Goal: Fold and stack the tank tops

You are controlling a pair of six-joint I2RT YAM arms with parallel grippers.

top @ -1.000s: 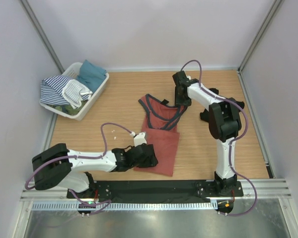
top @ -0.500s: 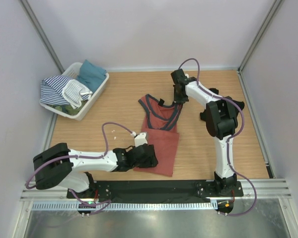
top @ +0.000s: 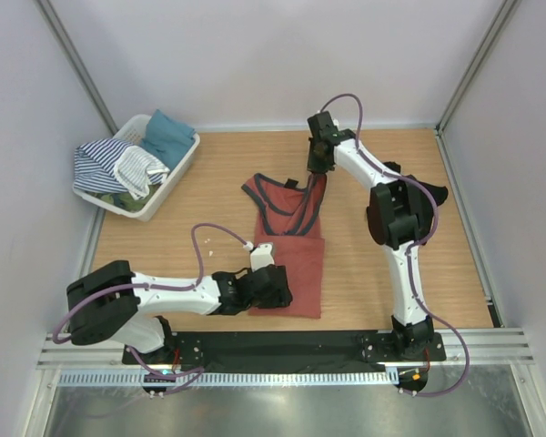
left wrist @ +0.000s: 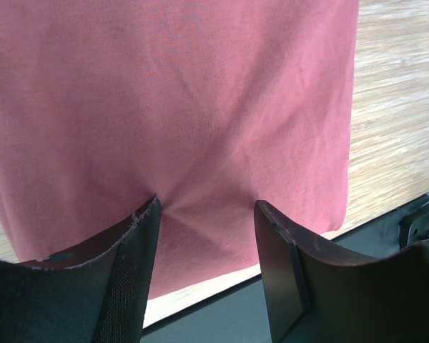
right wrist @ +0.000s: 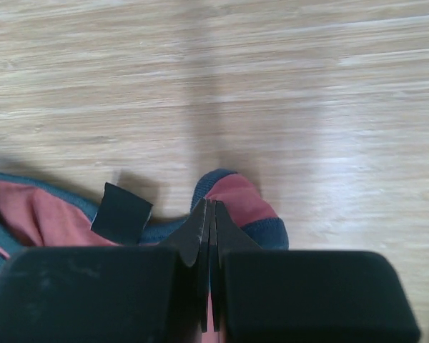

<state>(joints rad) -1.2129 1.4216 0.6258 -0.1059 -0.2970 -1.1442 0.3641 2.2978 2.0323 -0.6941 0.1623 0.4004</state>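
Near edge: my left gripper (left wrist: 204, 207), fingers apart, presses the hem of the rust-red cloth tank top with navy strap edging (top: 291, 264). Far end: my right gripper (right wrist: 209, 207), clamped on a strap, has drawn it farther back, so the top lies stretched for folding. Far left: the white plastic basket (top: 175, 177) holds a striped cloth (top: 100, 164) and a teal cloth (top: 168, 132).

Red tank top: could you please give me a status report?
Left gripper open on red tank top. Right gripper shut on its strap. Basket well clear.
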